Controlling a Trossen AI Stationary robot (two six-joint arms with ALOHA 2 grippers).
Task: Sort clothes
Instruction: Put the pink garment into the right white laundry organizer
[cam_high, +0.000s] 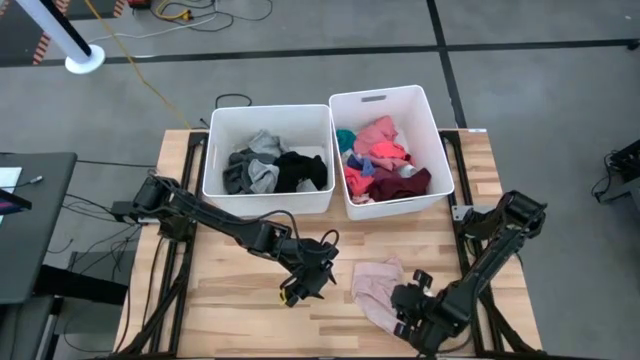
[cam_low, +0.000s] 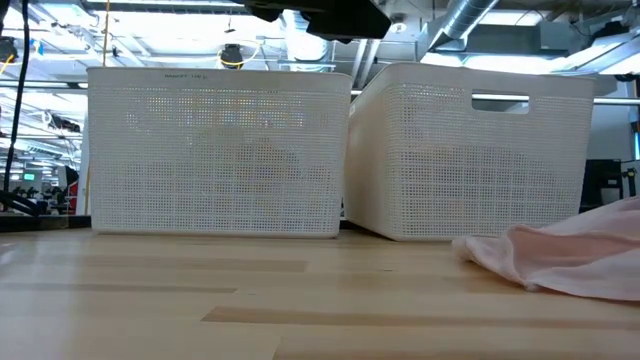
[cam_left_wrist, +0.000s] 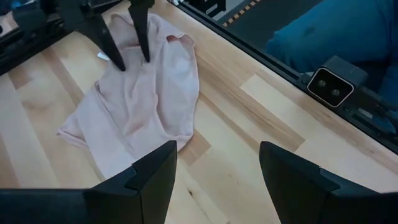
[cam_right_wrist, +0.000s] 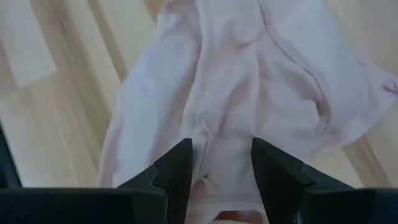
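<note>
A pale pink garment (cam_high: 375, 285) lies crumpled on the wooden table (cam_high: 230, 300) in front of two white bins; it also shows in the low view as a pink garment (cam_low: 570, 255) at the right. My right gripper (cam_high: 410, 300) is open, with its fingers above the garment's near right end. My left gripper (cam_high: 322, 272) hangs open above the bare wood just left of the garment, and there is nothing between its fingers (cam_left_wrist: 155, 174). The left bin (cam_high: 268, 108) holds black and grey clothes, the right bin (cam_high: 385, 95) pink, red and maroon ones. My right gripper has its two open fingertips (cam_left_wrist: 118, 62) above the pink garment near one end (cam_left_wrist: 134, 71). They come steeply from above. Cloth lies below the gap between the fingers (cam_right_wrist: 224, 155) and is not pinched. The garment rests slack on the table.
The two bins stand side by side at the table's far side, with their perforated walls (cam_low: 220, 150) facing the work area. A small camera block (cam_left_wrist: 333, 87) sits at the table's near edge. Bare wood lies to the left and in front of the garment.
</note>
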